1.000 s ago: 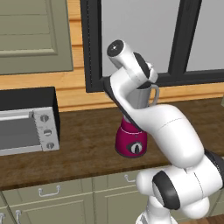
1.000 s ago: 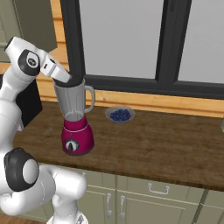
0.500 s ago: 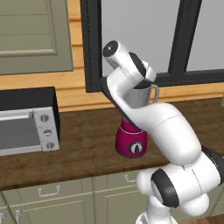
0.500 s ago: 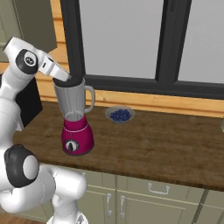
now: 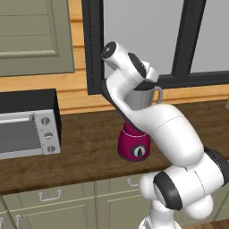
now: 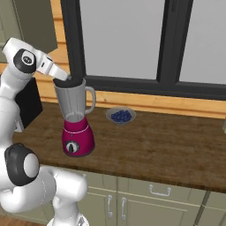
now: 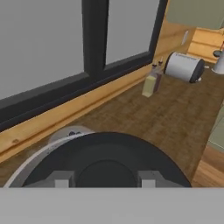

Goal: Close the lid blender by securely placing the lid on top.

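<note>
Lid sits right under the hand camera, black and round, with the gripper clamped on it, fingers pressed to either side. Over the last second the hand has barely shifted, holding at the jar's rim. The blender stands on the counter, and the cap looks nearly seated; a push down should finish it. Farther off, a bowl of blueberries, then the window

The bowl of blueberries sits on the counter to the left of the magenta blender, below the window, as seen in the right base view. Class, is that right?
Not quite. In the right base view the bowl of blueberries sits to the right of the blender, on the handle side, not the left. It is on the counter, below the window, as stated.
</note>
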Motion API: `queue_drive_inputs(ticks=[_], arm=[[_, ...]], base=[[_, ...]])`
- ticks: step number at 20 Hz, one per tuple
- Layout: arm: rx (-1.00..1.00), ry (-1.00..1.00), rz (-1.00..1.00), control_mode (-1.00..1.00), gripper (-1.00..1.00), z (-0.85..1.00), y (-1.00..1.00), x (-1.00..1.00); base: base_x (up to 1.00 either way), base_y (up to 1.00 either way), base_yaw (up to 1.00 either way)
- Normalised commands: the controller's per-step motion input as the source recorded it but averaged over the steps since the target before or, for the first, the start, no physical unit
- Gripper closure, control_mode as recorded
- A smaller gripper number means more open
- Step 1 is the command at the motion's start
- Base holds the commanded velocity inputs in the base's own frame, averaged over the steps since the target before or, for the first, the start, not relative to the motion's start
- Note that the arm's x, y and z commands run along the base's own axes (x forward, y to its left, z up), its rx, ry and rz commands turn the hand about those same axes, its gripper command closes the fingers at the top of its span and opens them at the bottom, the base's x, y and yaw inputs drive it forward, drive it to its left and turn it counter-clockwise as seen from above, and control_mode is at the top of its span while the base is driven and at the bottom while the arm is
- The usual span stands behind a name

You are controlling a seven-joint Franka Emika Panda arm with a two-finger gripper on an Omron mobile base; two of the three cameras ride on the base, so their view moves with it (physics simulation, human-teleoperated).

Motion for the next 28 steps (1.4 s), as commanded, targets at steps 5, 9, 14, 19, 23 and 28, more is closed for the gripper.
queue_drive_inputs(ticks=[5,9,14,19,23,28], arm=[[0.09,-0.22,-0.06,-1.00,1.00,0.05,0.00,0.00],[0.00,-0.02,-0.04,-1.00,1.00,0.00,0.02,0.00],[-0.02,0.00,0.00,-1.00,1.00,-0.07,0.01,0.02],[-0.09,0.00,0.00,-1.00,1.00,-0.25,0.00,0.00],[0.00,-0.05,-0.04,-1.00,1.00,0.00,0.00,0.23],[0.00,-0.03,-0.05,-1.00,1.00,0.00,0.00,0.13]], base=[[0.00,0.00,0.00],[0.00,0.00,0.00],[0.00,0.00,0.00],[0.00,0.00,0.00],[0.00,0.00,0.00],[0.00,0.00,0.00]])
